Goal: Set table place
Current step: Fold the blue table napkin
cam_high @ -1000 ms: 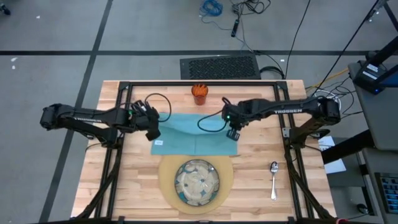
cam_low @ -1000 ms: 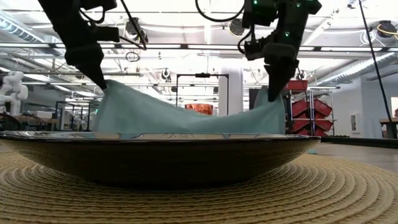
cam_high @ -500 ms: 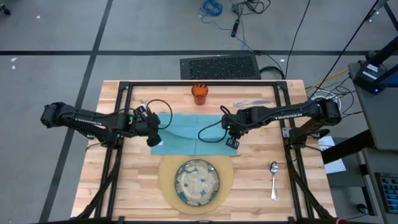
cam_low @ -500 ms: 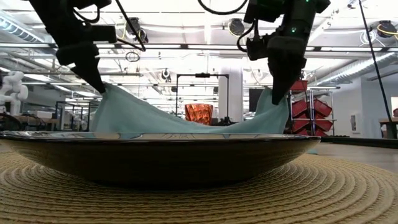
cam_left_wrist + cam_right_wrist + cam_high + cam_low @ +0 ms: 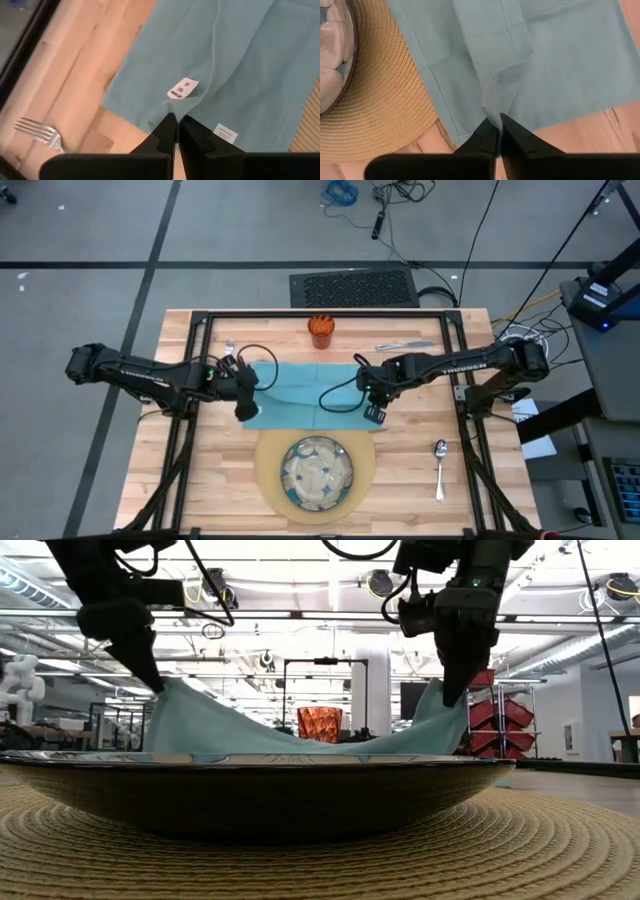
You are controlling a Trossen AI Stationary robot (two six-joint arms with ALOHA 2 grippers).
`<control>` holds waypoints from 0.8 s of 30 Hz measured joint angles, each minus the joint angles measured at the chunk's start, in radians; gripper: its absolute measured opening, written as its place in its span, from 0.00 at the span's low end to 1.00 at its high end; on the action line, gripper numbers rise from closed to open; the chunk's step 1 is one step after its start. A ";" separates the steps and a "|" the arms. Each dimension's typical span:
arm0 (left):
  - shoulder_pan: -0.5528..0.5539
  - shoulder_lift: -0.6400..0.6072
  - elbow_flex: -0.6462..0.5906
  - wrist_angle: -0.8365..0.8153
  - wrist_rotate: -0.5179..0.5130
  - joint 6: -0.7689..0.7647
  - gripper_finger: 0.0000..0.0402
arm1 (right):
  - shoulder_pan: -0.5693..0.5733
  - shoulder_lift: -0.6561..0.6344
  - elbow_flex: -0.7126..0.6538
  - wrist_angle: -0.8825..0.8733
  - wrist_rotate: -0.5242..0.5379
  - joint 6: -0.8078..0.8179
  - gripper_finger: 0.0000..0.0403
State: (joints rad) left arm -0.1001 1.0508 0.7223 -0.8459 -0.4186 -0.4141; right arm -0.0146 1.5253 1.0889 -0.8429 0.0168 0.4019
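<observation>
Where each gripper pinches it, teal napkin (image 5: 300, 393) peaks, sagging between.

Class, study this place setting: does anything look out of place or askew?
Yes. The teal napkin lies beyond the mat, lifted by two corners, one pinched in the left claw, one in the right claw. The spoon, fork and knife lie scattered far apart.

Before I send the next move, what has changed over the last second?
Both grippers, left gripper and right gripper, stayed shut on the teal napkin and drew their pinched corners toward the tan mat. The fork and knife came into view. Dish, orange cup and spoon stayed put.
</observation>
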 joint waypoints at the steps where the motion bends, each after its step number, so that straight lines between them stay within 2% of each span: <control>1: 0.000 0.000 0.000 0.000 0.005 0.000 0.00 | 0.001 0.001 0.000 0.000 -0.002 0.003 0.00; 8: 0.000 0.008 -0.022 -0.001 0.124 0.000 0.03 | 0.026 0.006 -0.023 0.007 -0.009 0.016 0.03; 12: 0.000 0.012 -0.064 0.026 0.190 -0.001 0.13 | 0.032 0.006 -0.059 0.006 -0.026 0.094 0.16; 15: 0.000 0.012 -0.095 0.065 0.256 -0.089 0.24 | 0.045 0.006 -0.087 0.002 -0.064 0.148 0.30; 18: -0.005 0.012 -0.095 0.053 0.280 -0.127 0.33 | 0.071 0.006 -0.115 0.002 -0.121 0.160 0.42; 21: -0.017 0.012 -0.095 0.053 0.283 -0.122 0.38 | 0.107 0.007 -0.129 -0.002 -0.125 0.192 0.49; 24: -0.030 0.011 -0.095 0.049 0.281 -0.122 0.39 | 0.145 0.007 -0.126 0.000 -0.124 0.234 0.53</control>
State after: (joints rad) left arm -0.1306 1.0618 0.6270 -0.7971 -0.1379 -0.5359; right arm 0.1299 1.5322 0.9626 -0.8432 -0.1077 0.6357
